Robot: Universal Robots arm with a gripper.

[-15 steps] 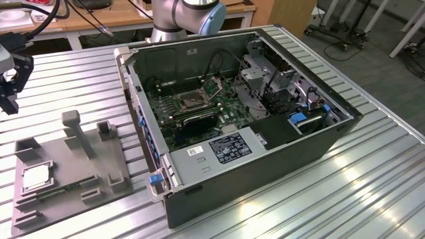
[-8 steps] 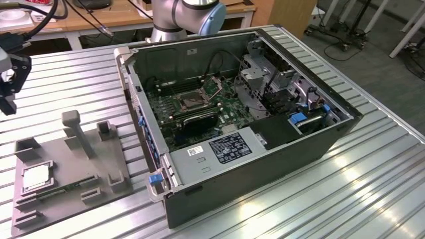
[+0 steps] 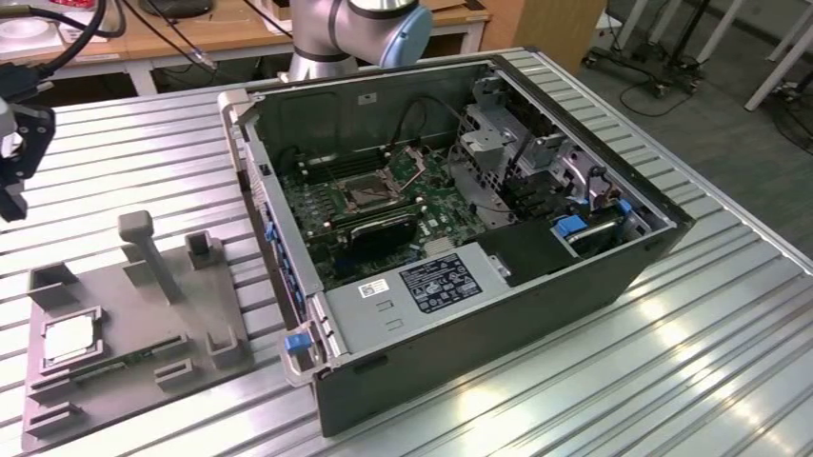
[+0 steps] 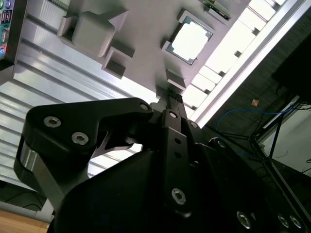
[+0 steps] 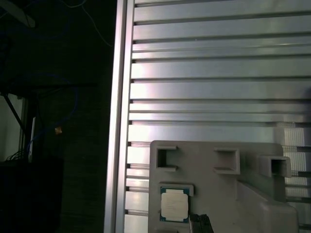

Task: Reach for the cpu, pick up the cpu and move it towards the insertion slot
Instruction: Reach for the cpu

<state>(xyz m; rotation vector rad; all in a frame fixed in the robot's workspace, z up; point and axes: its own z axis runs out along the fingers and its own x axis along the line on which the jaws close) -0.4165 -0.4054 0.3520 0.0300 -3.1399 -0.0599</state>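
The cpu lay in a recess of the grey holder, at the exterior view's left. My gripper hung above, apart from it; it was closed.

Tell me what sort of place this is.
Probably a robotics lab bench set up for computer assembly: an open black computer case with a green circuit board lies on a ribbed aluminium table, beside a grey plastic fixture tray holding the small silvery square cpu.

the cpu lies flat, silvery top up, recessed at the grey fixture edge; the silver-framed insertion slot sits open mid motherboard.
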